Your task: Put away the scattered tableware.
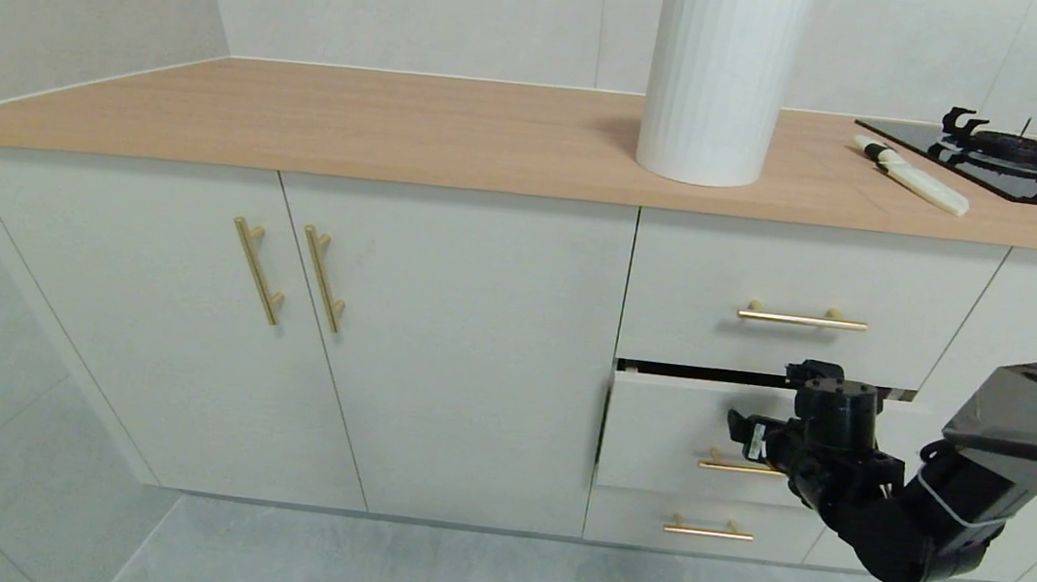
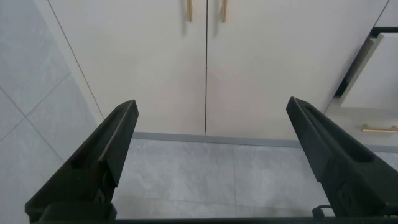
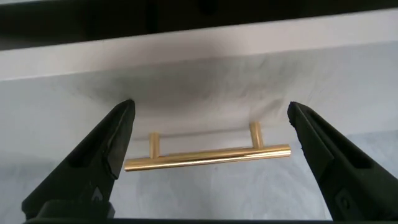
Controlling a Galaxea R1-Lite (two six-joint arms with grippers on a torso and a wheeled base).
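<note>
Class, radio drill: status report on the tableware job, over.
Right gripper open, facing the brass bar handle of the middle white drawer, slightly ajar. Left gripper open, empty. White knife lying on the wooden countertop beside the black hob. Nothing blocking handle.

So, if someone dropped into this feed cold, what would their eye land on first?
The tall white ribbed container stands out, sitting on the right half of the wooden countertop. Below it, the middle drawer stands slightly open, with the right tool open just in front of its gold handle. A pale knife lies on the countertop beside the gas hob.
</note>
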